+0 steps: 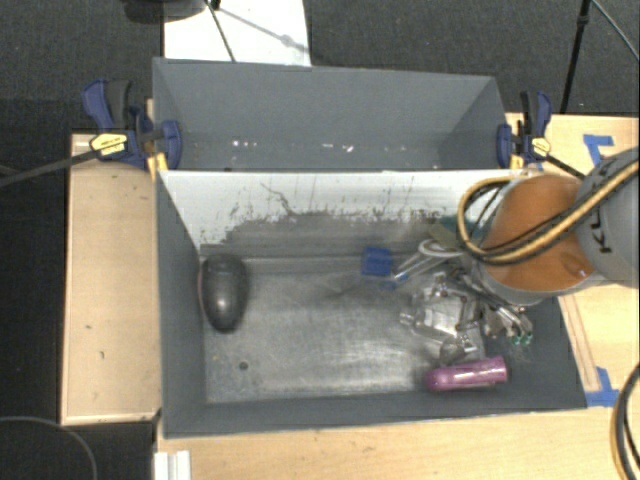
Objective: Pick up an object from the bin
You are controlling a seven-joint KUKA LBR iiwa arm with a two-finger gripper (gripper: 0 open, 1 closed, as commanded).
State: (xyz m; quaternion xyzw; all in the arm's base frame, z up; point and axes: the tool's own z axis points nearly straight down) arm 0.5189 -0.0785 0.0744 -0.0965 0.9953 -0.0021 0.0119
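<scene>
My gripper [443, 316] is low in the right part of the bin, a tangle of shiny metal under the arm's orange cover. Just below it, near the front wall, lies a purple cylinder [467, 375] on its side. A small blue block [377, 262] rests to the gripper's upper left, close to the back wall, with a pale silvery piece [425, 255] beside it. A small green bit [521, 338] peeks out at the gripper's right.
A black computer mouse [224, 291] lies alone at the far left of the bin floor. The arm comes in over the right rim and hides that corner.
</scene>
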